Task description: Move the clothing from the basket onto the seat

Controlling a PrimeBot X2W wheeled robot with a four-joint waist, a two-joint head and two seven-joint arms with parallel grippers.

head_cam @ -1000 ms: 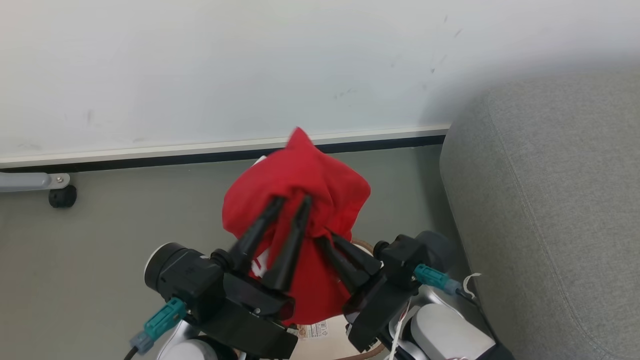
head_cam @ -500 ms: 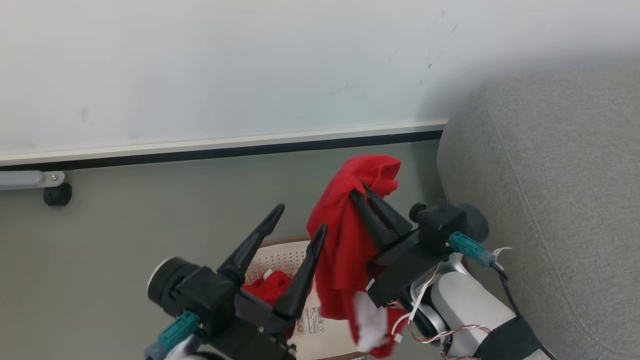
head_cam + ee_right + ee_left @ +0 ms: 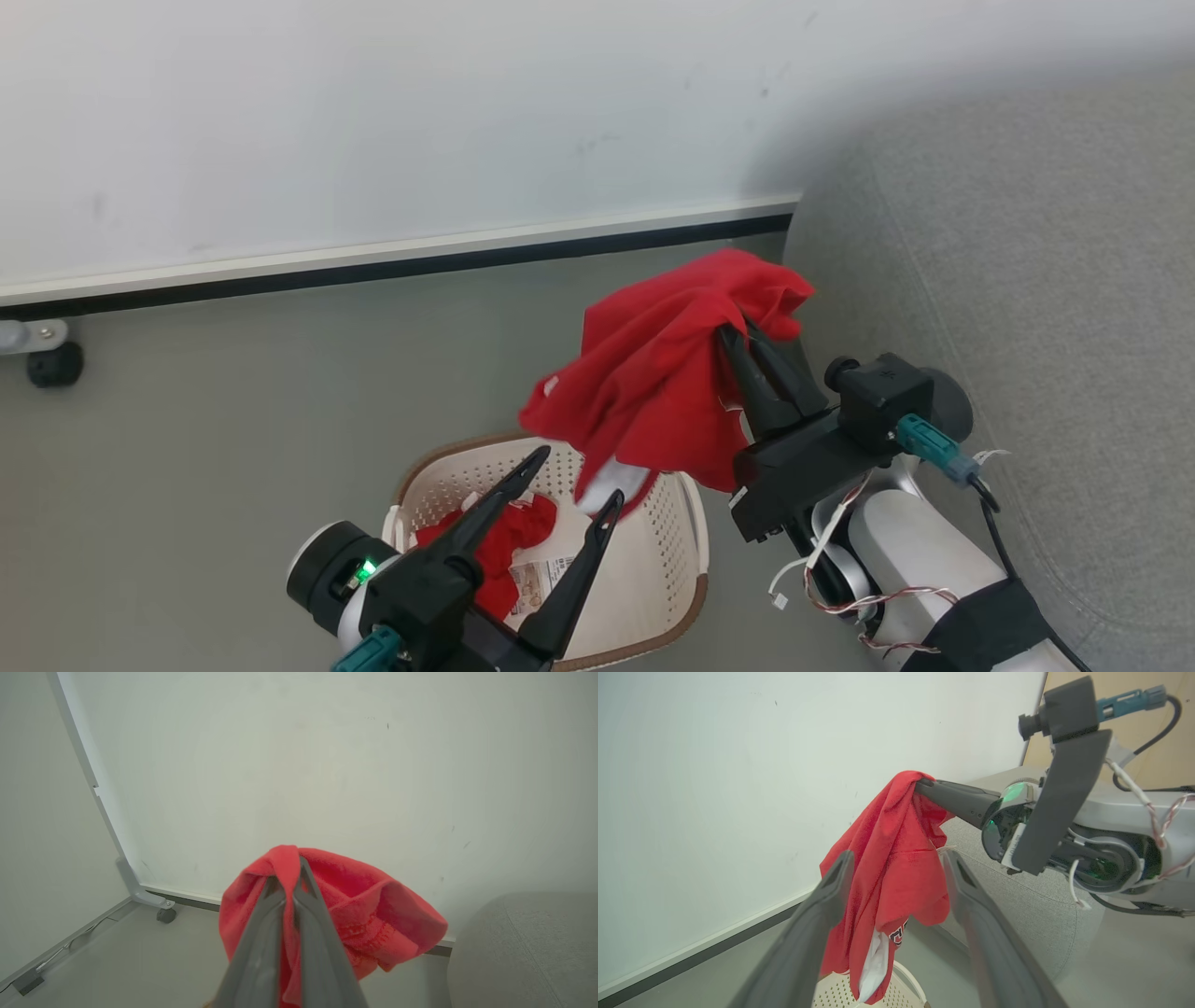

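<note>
So the oval cream-white plastic laundry basket [image 3: 665, 551] with the perforated walls and brown rim sits on the grey floor [image 3: 233, 420]. Inside it there's one crumpled bright red garment [image 3: 495, 541] lying on the bottom, right beside a printed label [image 3: 541, 581]. The other bright red soft fabric garment [image 3: 653, 383], with a bit of white trim dangling at its low end, is up in the air over the basket's far rim. It's pinched in my right gripper [image 3: 738, 329]: the fingers are squeezed tight on a bunched fold near the top, and the rest drapes down. My left gripper [image 3: 582, 473] is spread wide with nothing in it, hovering over the basket. I can't tell if the dangling trim brushes one finger. The large light grey fabric sofa [image 3: 1027, 280] is off to my right, near the basket. Behind everything is a plain white wall [image 3: 373, 112] with a pale skirting strip [image 3: 373, 254] along the bottom, plus a small black caster wheel [image 3: 54, 364] at far left.
</note>
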